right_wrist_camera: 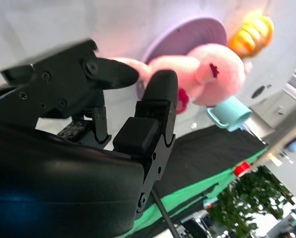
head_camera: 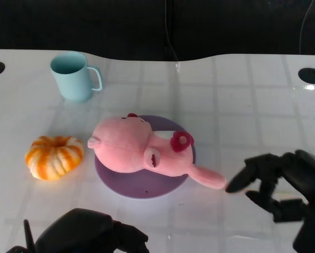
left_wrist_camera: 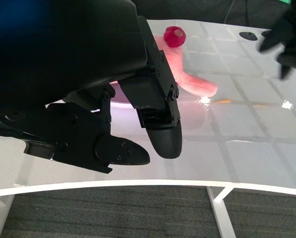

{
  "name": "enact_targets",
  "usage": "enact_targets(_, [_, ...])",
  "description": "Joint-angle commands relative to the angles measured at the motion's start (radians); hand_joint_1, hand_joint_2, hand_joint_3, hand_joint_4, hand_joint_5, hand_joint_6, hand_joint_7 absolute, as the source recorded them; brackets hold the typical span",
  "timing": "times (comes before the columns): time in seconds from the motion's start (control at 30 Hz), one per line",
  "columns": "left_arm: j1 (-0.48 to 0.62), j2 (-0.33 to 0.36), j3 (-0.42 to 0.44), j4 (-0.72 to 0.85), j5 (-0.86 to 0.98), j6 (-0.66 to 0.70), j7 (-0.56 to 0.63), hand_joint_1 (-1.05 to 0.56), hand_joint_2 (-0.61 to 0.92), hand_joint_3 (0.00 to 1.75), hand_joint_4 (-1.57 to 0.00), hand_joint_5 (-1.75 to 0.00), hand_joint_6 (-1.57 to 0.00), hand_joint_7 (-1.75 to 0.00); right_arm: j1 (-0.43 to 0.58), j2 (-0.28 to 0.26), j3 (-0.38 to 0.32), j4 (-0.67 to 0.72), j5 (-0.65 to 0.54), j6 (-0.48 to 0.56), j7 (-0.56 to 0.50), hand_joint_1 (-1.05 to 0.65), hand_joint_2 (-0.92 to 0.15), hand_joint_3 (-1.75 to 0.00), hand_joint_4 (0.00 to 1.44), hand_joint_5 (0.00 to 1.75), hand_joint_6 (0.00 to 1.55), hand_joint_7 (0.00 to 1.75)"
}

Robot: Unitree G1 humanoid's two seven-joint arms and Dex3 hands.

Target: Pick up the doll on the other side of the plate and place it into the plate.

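- Low at the table's near edge, the left hand (head_camera: 91, 234) hovers with fingers (left_wrist_camera: 160, 131) apart, holding nothing.
- On the purple plate (head_camera: 141, 184) the pink doll (head_camera: 141, 150) lies lengthwise left to right, head left, one limb trailing past the rim.
- Rightmost, the right hand (head_camera: 276, 187) hovers, fingers (right_wrist_camera: 157, 99) spread and empty, one fingertip just beside that limb.

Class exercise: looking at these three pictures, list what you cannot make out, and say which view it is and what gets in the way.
- Plate middle, head view: covered by the pink doll.
- Left hand, head view: cut off by the bottom edge.
- Right hand, head view: wrist side cut off by the right edge.
- Most of the doll, left wrist view: hidden behind the left hand.
- Cup contents: too little of the inside shows.
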Motion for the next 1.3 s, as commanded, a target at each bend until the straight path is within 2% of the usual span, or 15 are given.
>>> enact_targets(0.03, [-0.002, 0.016, 0.004, -0.003, 0.006, -0.004, 0.0, -0.18, 0.92, 0.2, -0.76, -1.32, -0.97, -0.49, 0.042, -0.025, -0.03, -0.059, 0.006, 0.015, 0.013, 0.07, -0.3, -1.42, 0.94, 1.51, 0.96, 1.05])
enact_targets(0.17, [0.002, 0.013, 0.012, -0.005, -0.004, 0.009, -0.003, -0.16, 0.92, 0.18, -0.74, -1.32, -0.95, -0.47, 0.09, -0.033, -0.043, -0.146, 0.001, 0.063, 0.035, 0.06, -0.32, -1.39, 0.92, 1.73, 0.87, 1.34])
enact_targets(0.3, [0.0, 0.017, 0.023, -0.002, -0.02, 0.012, -0.008, -0.16, 0.92, 0.21, -0.72, -1.28, -0.95, -0.47, 0.131, -0.033, -0.046, -0.189, -0.002, 0.096, 0.046, 0.06, -0.33, -1.38, 0.91, 1.74, 0.83, 1.45])
enact_targets(0.7, [-0.003, 0.029, 0.041, -0.002, -0.04, 0.04, -0.024, -0.18, 0.92, 0.25, -0.71, -1.23, -0.93, -0.48, 0.092, -0.025, 0.004, -0.09, -0.113, 0.124, 0.022, -0.04, -0.3, -1.37, 0.87, 1.75, 0.79, 1.5])
enact_targets(1.3, [-0.014, 0.036, 0.038, 0.01, -0.044, 0.043, -0.023, -0.17, 0.92, 0.25, -0.73, -1.16, -0.92, -0.5, 0.065, -0.04, 0.027, -0.07, -0.144, 0.153, 0.048, -0.06, -0.34, -1.3, 0.84, 1.75, 0.8, 1.45])
